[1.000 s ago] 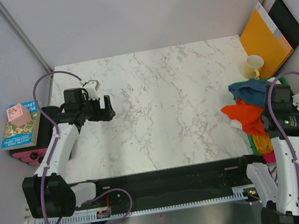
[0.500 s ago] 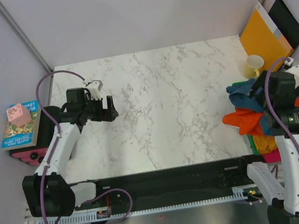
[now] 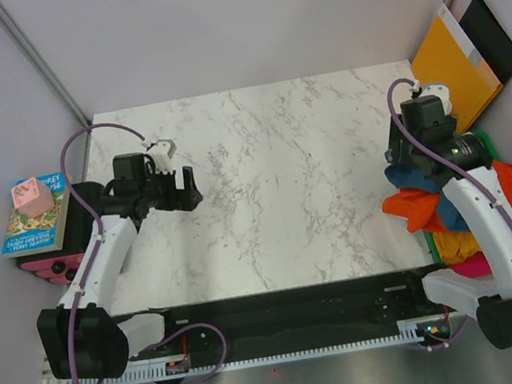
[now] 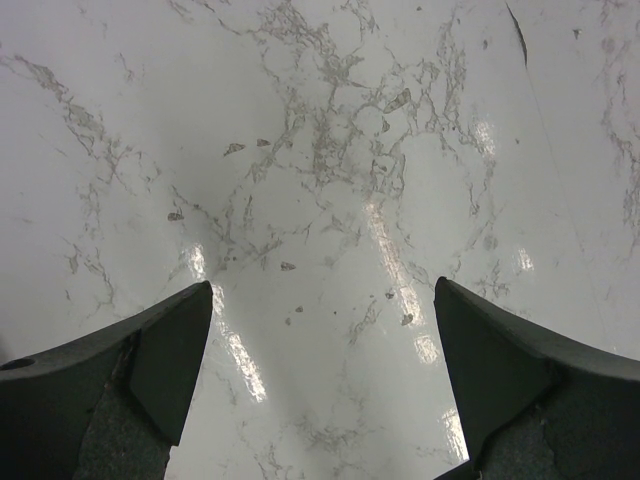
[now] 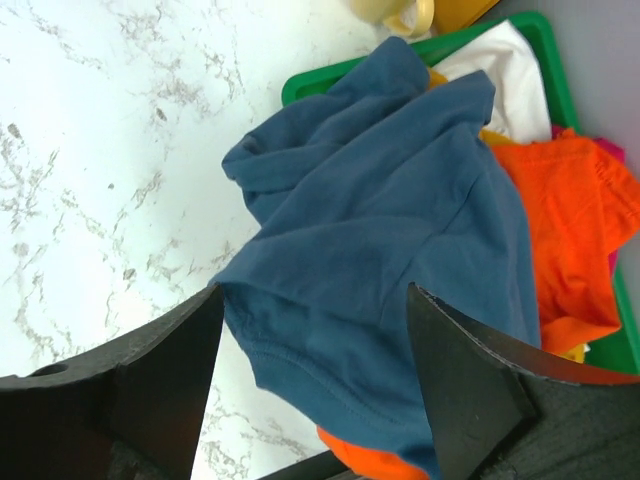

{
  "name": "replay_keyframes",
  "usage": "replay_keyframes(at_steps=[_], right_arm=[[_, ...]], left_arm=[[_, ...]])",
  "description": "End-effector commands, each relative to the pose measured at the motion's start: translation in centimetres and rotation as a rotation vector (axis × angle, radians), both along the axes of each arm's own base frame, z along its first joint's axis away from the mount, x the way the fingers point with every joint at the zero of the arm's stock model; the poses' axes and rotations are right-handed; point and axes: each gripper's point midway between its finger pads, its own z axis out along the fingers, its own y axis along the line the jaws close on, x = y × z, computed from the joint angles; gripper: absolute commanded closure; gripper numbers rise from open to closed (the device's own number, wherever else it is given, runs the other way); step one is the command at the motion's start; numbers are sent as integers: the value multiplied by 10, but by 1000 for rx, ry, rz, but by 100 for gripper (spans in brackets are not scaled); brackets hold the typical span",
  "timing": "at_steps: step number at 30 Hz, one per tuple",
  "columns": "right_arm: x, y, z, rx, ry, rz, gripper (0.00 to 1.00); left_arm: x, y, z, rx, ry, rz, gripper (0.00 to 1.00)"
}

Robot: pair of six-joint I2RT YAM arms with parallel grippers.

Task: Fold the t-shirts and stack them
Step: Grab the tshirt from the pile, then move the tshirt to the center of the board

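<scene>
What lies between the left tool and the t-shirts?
Only bare marble table separates the left tool from the t-shirts, in the top view.

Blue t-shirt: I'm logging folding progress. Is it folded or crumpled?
Crumpled. The blue t-shirt lies bunched in loose wrinkles, spilling from the green bin onto the marble table, against an orange t-shirt.
</scene>
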Motion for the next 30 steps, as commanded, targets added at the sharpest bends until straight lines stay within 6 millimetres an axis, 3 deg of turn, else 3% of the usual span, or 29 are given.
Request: replay_keyframes(at_steps=[1,12,19,21,23,24,25,26,28,30], right_arm=[[12,-11,18,-104,-24,-38,19],[-10,-22,-4,-127,41,-130,21],[-22,-22,-30,-127,129,-143,25],[-22,-21,-36,-129,145,-140,32],[-20,-19,-39,-119,142,-132,48],[-20,-19,-39,-117,133,-132,59],[-16,-18,-36,-109,112,-134,82],[-15,-15,-33,-88,90,-118,90],[-7,-9,-24,-63,27,-87,100],[-1,-1,-3,-16,-79,-46,100]], left_arm=[[-2,4,9,29,-52,-7,0],[-5,8,14,42,-64,8,0],[-5,7,14,35,-60,9,0],[-5,7,15,38,-62,12,0],[-5,8,15,41,-64,12,0],[-6,8,14,42,-64,15,0],[-6,8,14,41,-64,16,0],[-7,9,14,43,-64,16,0],[-8,10,14,46,-68,17,0],[-9,10,13,50,-69,17,0]])
